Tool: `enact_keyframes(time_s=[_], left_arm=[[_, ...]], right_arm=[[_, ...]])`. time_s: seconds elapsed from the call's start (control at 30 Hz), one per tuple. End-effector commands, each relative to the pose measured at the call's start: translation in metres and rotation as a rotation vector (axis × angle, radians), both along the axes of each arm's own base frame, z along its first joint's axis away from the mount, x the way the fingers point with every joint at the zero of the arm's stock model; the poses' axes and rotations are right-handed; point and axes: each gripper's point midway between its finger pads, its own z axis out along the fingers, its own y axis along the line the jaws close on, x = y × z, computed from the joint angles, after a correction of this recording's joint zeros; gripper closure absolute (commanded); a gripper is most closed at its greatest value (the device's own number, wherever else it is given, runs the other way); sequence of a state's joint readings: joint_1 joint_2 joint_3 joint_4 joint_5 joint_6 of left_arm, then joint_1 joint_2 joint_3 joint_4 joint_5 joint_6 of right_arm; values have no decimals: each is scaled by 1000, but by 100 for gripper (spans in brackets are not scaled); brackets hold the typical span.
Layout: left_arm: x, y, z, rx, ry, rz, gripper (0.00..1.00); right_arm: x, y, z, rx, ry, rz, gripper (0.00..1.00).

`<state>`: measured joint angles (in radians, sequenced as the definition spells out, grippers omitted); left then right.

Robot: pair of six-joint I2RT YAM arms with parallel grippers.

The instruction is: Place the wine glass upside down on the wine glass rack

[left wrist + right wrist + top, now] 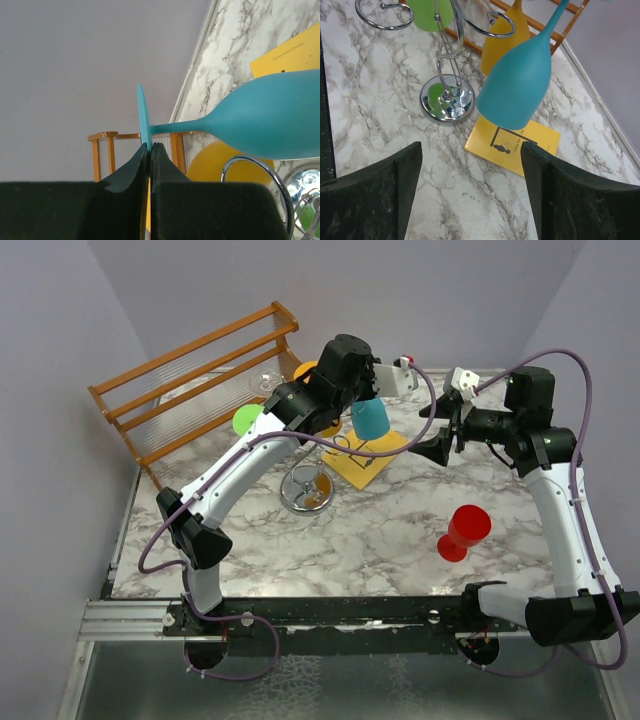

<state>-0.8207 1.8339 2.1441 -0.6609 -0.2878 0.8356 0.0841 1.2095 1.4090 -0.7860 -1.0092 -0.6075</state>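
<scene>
1 matte wine glass [516, 85], curled chrome rack [447, 100]

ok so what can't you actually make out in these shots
Left wrist view: the left tool pinches the teal glass's foot, but the right edge cuts off the bowl's mouth.
Top view: the left arm covers that grip and most of the wire rack's hooks.
Right wrist view: the top edge cuts off the glass's foot and the rack's upper post.
Yellow booklet: print too small to read in any view.
</scene>
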Motion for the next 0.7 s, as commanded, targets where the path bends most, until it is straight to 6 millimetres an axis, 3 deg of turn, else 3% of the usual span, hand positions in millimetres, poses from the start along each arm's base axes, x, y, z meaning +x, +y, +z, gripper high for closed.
enact_keyframes(time_s=[0.0, 0.23, 0.67], left_arm=[[-15, 8, 11, 11, -4, -26, 100], [-22, 16, 3, 49, 24, -23, 100], [-42, 18, 8, 23, 85, -78, 100]], right_arm=[[-3, 1, 8, 4, -29, 9, 21], [-3, 0, 7, 4, -25, 6, 21], [1, -1, 4, -8, -20, -4, 20]])
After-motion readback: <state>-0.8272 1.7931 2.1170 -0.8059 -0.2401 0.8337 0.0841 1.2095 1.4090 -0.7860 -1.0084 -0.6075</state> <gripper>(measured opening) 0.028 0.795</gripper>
